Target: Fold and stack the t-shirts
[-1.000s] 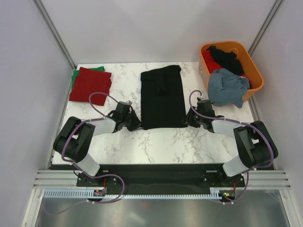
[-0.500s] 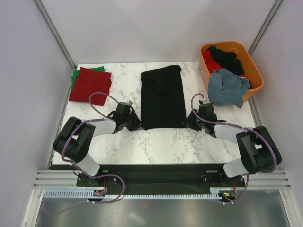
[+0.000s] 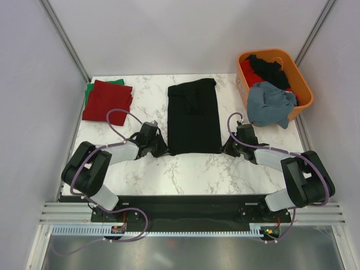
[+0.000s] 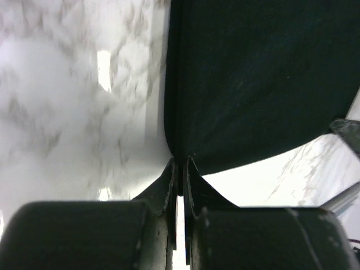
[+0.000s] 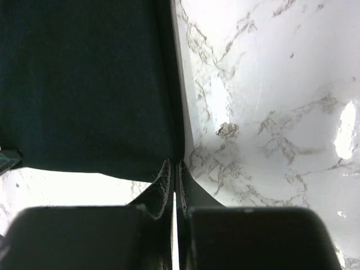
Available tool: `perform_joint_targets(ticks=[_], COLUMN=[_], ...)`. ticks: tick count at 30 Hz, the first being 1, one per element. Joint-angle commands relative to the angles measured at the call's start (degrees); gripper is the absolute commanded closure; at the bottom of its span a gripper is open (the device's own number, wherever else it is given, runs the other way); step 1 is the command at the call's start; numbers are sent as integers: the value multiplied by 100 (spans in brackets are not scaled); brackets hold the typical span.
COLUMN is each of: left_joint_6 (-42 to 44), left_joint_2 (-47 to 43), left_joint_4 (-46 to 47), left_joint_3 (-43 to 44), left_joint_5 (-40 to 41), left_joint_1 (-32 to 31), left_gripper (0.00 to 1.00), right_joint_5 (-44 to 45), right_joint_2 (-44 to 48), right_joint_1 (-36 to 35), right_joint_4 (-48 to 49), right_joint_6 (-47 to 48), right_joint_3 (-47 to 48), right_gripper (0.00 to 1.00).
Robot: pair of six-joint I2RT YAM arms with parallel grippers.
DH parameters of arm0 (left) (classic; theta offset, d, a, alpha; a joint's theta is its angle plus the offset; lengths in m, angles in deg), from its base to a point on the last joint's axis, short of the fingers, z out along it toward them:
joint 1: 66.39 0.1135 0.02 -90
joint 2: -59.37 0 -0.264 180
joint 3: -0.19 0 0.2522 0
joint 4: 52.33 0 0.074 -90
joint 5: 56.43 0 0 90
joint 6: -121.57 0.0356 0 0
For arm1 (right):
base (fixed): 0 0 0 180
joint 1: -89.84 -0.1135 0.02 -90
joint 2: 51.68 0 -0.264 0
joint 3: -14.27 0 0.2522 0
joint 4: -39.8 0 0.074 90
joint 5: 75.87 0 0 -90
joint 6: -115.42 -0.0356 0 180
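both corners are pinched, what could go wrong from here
The left pincer and right pincer are each shut on just the tip of a near corner of the black t-shirt; either could slip on lifting, skewing the fold. The grey-blue shirt hangs over the rim of the orange basket near the right arm; a wide swing might snag it.

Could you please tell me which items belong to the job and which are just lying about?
Job: flat black t-shirt; folded dark red t-shirt; green t-shirt under it; grey-blue t-shirt; crumpled black t-shirt; crumpled red cloth; orange basket.
Lying about: nothing.
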Motion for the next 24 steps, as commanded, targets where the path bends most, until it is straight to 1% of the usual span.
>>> perform_joint_targets(ticks=[1, 3, 4, 6, 7, 9, 10, 11, 12, 13, 14, 15, 16, 17, 18, 19, 20, 21, 23, 24], left_joint_6=[-61, -97, -132, -237, -290, -421, -596, -685, -912, -1045, -1177, -1317, -1597, -1730, -1862, -2107, -2205, -2345, -2399, -2365], left_joint_2=[-651, -1073, -1432, -1838, -2240, -2638, -2866, -3260, -3464, -3666, -4042, -4203, -4335, -4562, -4634, -4704, -4749, -4767, -4732, -4592], left_joint_4=[-1454, -1718, -2059, -2377, -2631, -2905, -3028, -3290, -3441, -3634, -3984, -4213, -4398, -4592, -4968, -5119, -5286, -5497, -5674, -5762], left_joint_3=[-101, -206, -233, -356, -400, -549, -593, -628, -655, -638, -594, -454, -366, -252, -42, 82, 205, 432, 723, 1081], left_joint_5=[966, 1108, 1152, 1274, 1275, 1275, 1275, 1275, 1275, 1414, 1494, 1625, 1679, 1732, 1802, 1951, 2022, 2135, 2233, 2329], left_joint_1=[-427, -568, -700, -902, -981, -1122, -1279, -1359, -1551, -1675, -1833, -2009, -2332, -2484, -2642, -2930, -3055, -3283, -3442, -3530], left_gripper=[98, 98, 98, 98, 98, 98, 98, 98, 98, 98, 98, 98, 98, 98, 98, 98, 98, 98, 98, 98], right_joint_5=[27, -61, -113, -263, -281, -298, -307, -316, -316, -359, -412, -456, -465, -448, -439, -439, -430, -430, -439, -439], right_joint_2=[102, 419, 777, 1166, 1594, 2105, 2656, 2949, 3248, 3790, 4030, 4242, 4566, 4673, 4770, 4910, 4955, 4990, 5026, 5017], right_joint_1=[-21, -13, -21, -39, -65, -109, -135, -162, -171, -197, -197, -215, -232, -267, -276, -285, -276, -276, -276, -276], right_joint_4=[-1168, -1353, -1441, -1818, -2002, -2591, -2819, -3283, -3514, -3759, -4223, -4454, -4691, -5146, -5351, -5518, -5676, -5948, -6212, -6266], right_joint_6=[201, 139, 52, -27, -89, -168, -221, -334, -388, -484, -624, -713, -766, -801, -836, -854, -863, -872, -889, -881], right_joint_3=[-140, -246, -299, -413, -440, -519, -545, -563, -554, -493, -423, -327, -195, 111, 288, 455, 787, 947, 1368, 1501], right_gripper=[100, 100, 100, 100, 100, 100, 100, 100, 100, 100, 100, 100, 100, 100, 100, 100, 100, 100, 100, 100])
